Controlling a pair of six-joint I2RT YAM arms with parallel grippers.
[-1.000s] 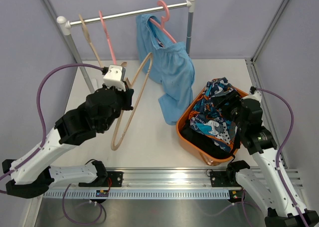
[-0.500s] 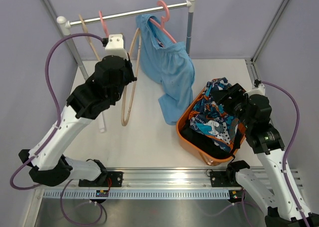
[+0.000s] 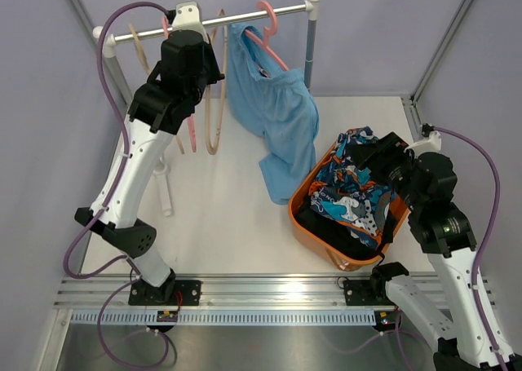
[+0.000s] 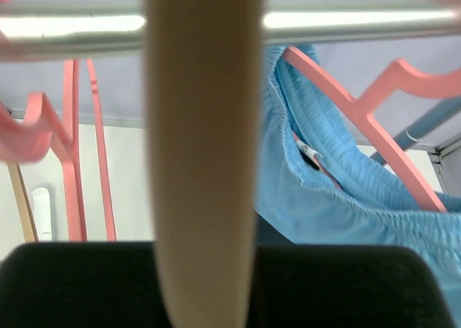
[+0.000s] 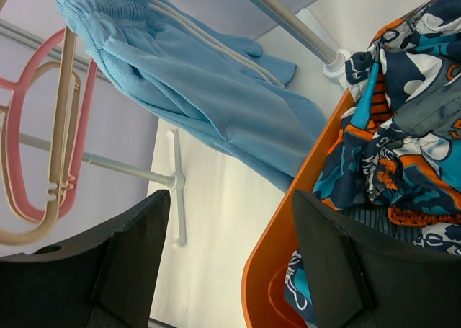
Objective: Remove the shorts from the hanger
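The light blue shorts [image 3: 277, 110] hang on a pink hanger [image 3: 267, 30] on the metal rail [image 3: 245, 18]; they also show in the left wrist view [image 4: 346, 205] and the right wrist view [image 5: 209, 90]. My left gripper [image 3: 210, 65] is raised at the rail and shut on a bare beige hanger [image 3: 214, 118], which fills the middle of the left wrist view [image 4: 205, 162]. My right gripper [image 3: 373, 155] is open and empty over the orange basket [image 3: 303, 193]. The patterned shorts [image 3: 351, 183] lie in the basket on dark fabric [image 3: 352, 242].
Another pink hanger [image 3: 189, 130] and a beige one [image 3: 140, 49] hang bare at the rail's left end. The rail stands on two posts, with a white foot [image 3: 166, 196] on the table. Grey walls close in the left, back and right sides.
My left arm has carried the beige hanger back and slightly up to the rail. My right gripper has risen a little over the basket.
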